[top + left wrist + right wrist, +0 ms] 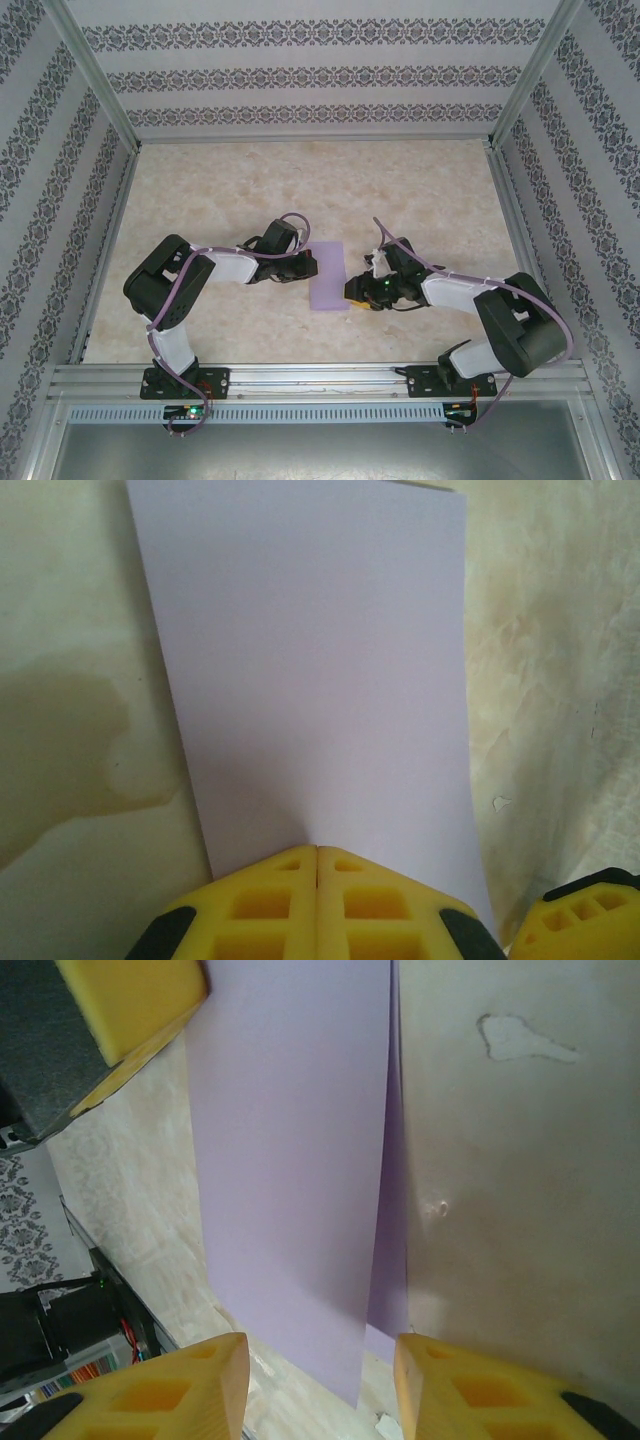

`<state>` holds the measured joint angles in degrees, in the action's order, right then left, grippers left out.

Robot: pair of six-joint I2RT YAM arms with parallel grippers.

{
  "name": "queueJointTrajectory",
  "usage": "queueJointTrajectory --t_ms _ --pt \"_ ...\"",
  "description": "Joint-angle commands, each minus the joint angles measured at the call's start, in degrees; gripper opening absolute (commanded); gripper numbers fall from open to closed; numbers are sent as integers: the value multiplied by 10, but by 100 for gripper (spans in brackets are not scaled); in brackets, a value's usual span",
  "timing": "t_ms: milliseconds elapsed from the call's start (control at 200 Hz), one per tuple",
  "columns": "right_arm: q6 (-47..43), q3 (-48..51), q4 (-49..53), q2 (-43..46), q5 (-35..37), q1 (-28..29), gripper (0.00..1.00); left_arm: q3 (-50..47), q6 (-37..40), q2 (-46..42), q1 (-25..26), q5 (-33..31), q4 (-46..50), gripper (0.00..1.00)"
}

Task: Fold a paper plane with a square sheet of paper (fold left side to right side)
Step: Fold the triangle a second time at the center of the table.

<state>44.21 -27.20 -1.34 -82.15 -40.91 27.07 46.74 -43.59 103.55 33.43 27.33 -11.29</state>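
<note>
Two layers of lilac show where the square sheet of paper lies flat on the table. It is doubled into a narrow strip directly between the two sets of jaws. The left arm has its jaws pressed together, the yellow fingertips meeting at the strip's nearest edge. I cannot tell whether they pinch that edge or merely bear down on it. Either way, the likely purpose is to pin the paper so it neither slides nor springs open. The right arm has its jaws clearly apart, one yellow fingertip on each side of the strip's near corner and neither touching it. Just ahead of these jaws the top layer casts a shadow along its long edge, and a sliver of the lower layer peeps out beside it. The edges therefore look slightly out of line and the fold not fully flattened. Judging by this, the left-to-right fold is made but wants creasing, and the spread jaws look placed to close on the free edges. No brand, label or lettering can be read anywhere. The paper is plain, and the patterned walls carry only ornament.
</note>
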Motion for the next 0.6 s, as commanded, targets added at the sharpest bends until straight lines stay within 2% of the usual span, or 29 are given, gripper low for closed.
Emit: queueJointTrajectory --t_ms 0,120,290,595 --pt "13 1 -28 -14 -12 8 42 -9 3 1 14 -13 39 0" --pt "19 -3 -46 -28 -16 11 42 -9 4 1 15 -15 40 0" --pt "27 -6 -72 -43 -15 11 36 -9 8 -2 16 -21 45 0" --pt "13 -48 -100 -88 -22 -14 32 -3 12 -4 19 -18 49 0"
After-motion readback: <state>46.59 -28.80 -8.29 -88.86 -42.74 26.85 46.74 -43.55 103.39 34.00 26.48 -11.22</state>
